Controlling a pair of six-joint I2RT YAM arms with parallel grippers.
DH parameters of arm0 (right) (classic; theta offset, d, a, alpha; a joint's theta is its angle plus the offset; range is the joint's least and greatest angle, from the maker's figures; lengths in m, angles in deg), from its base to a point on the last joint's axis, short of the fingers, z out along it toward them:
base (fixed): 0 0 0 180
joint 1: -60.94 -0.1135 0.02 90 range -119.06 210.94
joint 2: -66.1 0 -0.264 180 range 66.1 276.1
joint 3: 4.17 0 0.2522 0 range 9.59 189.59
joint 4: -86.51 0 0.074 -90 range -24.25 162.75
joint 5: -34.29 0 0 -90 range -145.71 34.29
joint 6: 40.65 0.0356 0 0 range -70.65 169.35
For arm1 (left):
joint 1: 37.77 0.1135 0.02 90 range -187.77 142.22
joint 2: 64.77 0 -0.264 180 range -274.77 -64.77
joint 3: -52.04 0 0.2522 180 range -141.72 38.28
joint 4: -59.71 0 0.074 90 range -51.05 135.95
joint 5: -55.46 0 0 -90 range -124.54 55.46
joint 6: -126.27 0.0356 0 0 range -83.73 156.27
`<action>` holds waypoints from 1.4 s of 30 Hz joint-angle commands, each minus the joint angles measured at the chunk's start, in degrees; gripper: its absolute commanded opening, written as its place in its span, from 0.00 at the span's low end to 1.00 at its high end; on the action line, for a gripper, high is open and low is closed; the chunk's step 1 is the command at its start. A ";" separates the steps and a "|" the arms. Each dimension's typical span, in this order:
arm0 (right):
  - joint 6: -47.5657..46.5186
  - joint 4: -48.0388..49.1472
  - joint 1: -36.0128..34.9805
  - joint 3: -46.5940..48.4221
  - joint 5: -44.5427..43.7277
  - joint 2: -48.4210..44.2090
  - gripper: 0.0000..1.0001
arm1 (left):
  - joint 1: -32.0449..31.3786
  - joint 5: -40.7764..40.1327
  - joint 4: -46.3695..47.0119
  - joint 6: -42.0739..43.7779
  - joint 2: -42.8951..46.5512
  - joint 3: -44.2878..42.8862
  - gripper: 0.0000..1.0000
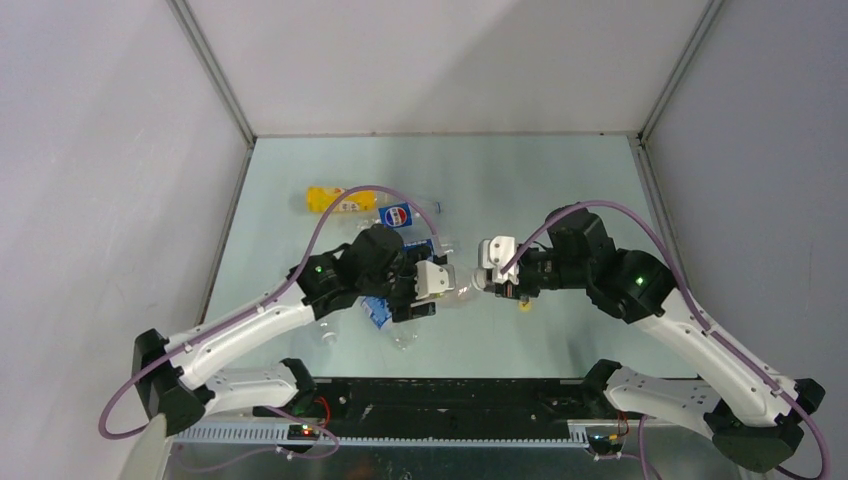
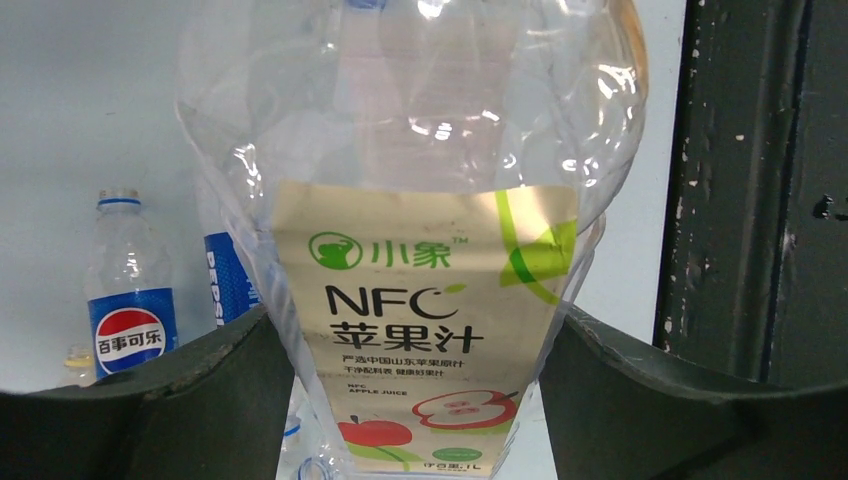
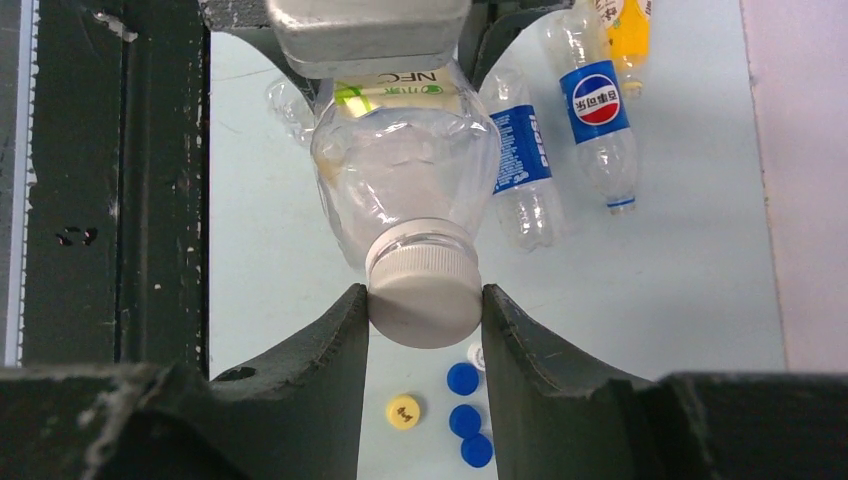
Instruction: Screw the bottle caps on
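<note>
Pale green table [image 1: 560, 180], grey walls [image 1: 450, 60]; left fingers [image 2: 150, 410] grip juice bottle [image 2: 420, 300], right fingers [image 3: 300, 380] clamp white cap [image 3: 423, 295].

Top external sits high behind the arm bases, looks down over whole table [image 1: 560, 180]. Left wrist faces juice bottle [image 2: 420, 300] label, very close. Right wrist faces same bottle from opposite end, close on white cap [image 3: 422, 295]. All views share that bottle.
</note>
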 commanded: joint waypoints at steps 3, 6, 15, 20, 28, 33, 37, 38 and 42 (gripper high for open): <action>-5.76 -1.33 -0.19 -0.51 3.63 0.63 0.00 | 1.14 7.40 -3.00 4.11 -0.82 -6.57 0.00; -7.73 -2.39 -0.04 -0.49 6.50 0.72 0.00 | 1.38 7.23 -3.61 6.28 0.21 -6.67 0.00; -8.98 -2.11 1.35 -0.49 12.60 1.26 0.00 | 1.42 8.54 -6.62 9.81 0.65 -8.95 0.00; -8.63 -1.50 1.82 -0.49 11.63 1.50 0.00 | 1.42 8.28 -6.74 9.36 0.71 -9.95 0.00; -7.34 -0.17 1.81 -0.49 9.99 1.76 0.00 | 1.42 8.83 -7.89 8.42 -1.05 -12.08 0.00; -6.00 -0.18 1.73 -0.49 9.58 2.61 0.00 | 1.41 9.21 -6.38 8.04 -0.72 -11.97 0.00; -3.07 1.43 1.70 -0.38 8.60 2.47 0.00 | 1.38 7.53 -6.30 6.96 -1.35 -12.82 0.00; -2.60 1.28 1.70 -0.17 8.72 2.80 0.00 | 1.41 6.16 -6.39 6.89 -1.46 -12.89 0.00; 0.23 -4.33 1.85 2.76 8.13 5.98 0.00 | 1.36 2.56 -6.12 7.18 -0.93 -12.25 0.00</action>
